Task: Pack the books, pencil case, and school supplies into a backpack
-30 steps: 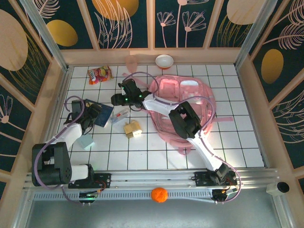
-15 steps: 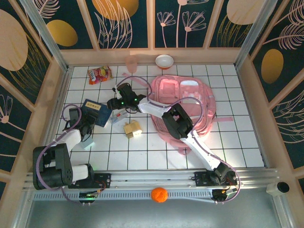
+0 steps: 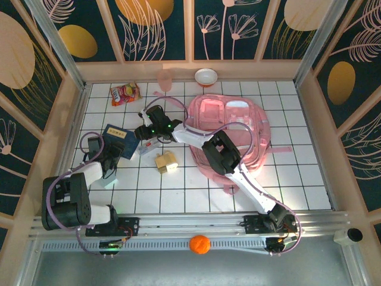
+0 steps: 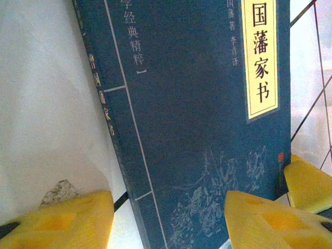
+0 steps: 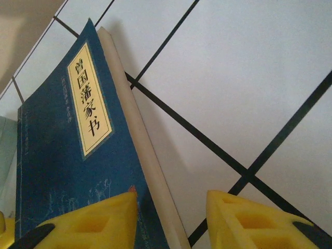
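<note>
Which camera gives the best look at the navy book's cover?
The left wrist view: the book spans most of the frame, its yellow title label and spine lettering sharp. The right wrist view shows it slanted, with the pale page edge. The top external view shows it small, its lettering unreadable.

The navy book (image 5: 62, 187) carries a yellow cover label (image 5: 89, 101) reading 曾国藩家书. The edge strip (image 4: 101, 98) repeats that title, with 学经典精粹 just beside it.

book (image 4: 197, 129): matt paper cover | table (image 5: 249, 78): smooth white (faintly glossy) | backpack (image 3: 211, 110): see-through plastic
</note>
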